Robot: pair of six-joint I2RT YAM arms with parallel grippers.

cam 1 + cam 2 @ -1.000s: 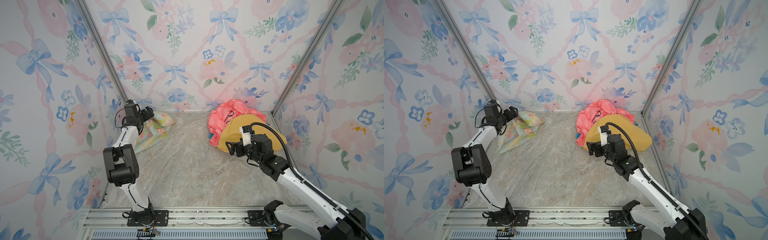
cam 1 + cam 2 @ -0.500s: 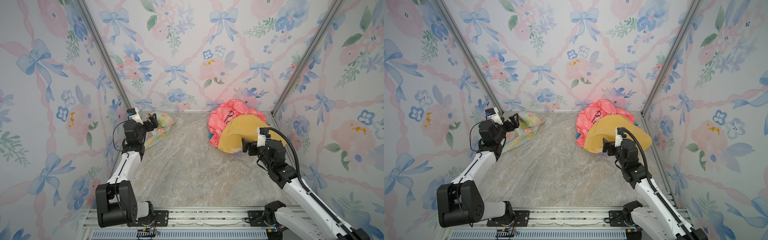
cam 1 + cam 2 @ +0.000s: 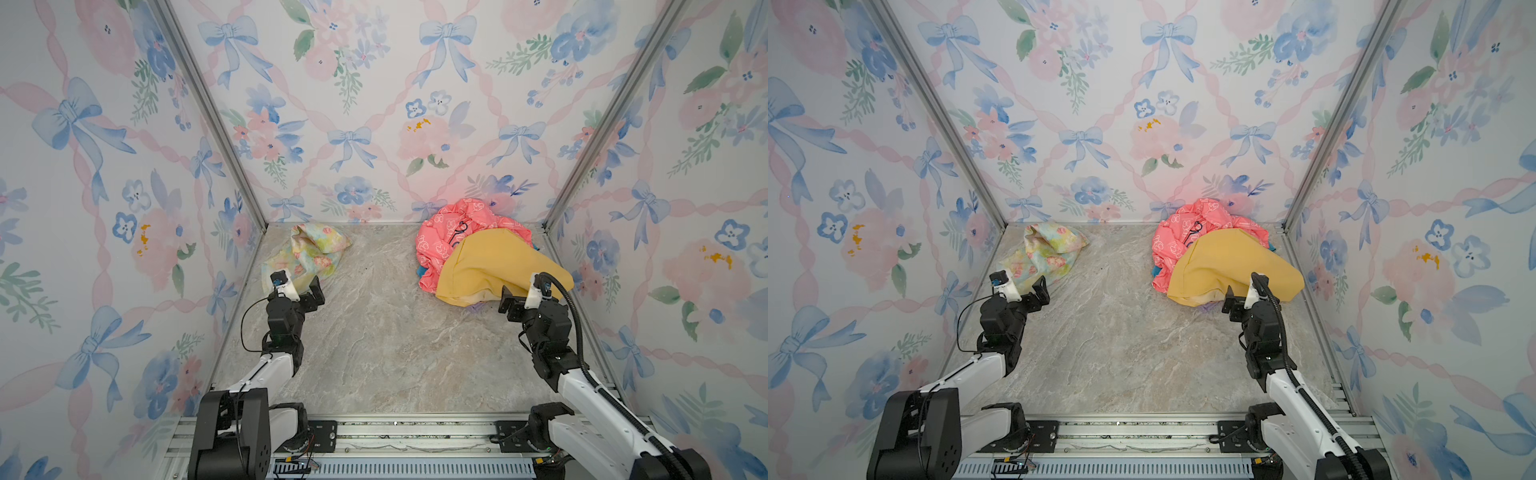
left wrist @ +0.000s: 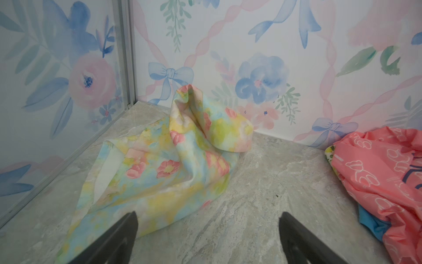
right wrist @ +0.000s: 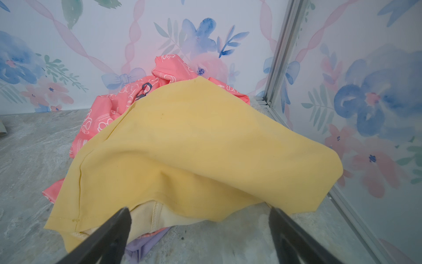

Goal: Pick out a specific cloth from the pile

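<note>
While my two tools point toward the back wall, each has its jaws spread wide and grips nothing. My left tool [image 4: 207,226] faces the cloth [image 4: 171,160], the one pastel flowered piece. It lies crumpled by itself on the counter [image 3: 382,340] in the far left corner, near the tips. My right tool [image 5: 199,219] faces the pile [image 3: 478,257], a single heap in the far right corner, well apart from the cloth. In the heap I count one mustard-yellow cloth [image 5: 228,155] on top, one coral-pink cloth [image 5: 102,109] beneath, one lilac scrap [image 5: 141,246] and one blue scrap [image 4: 370,219].
</note>
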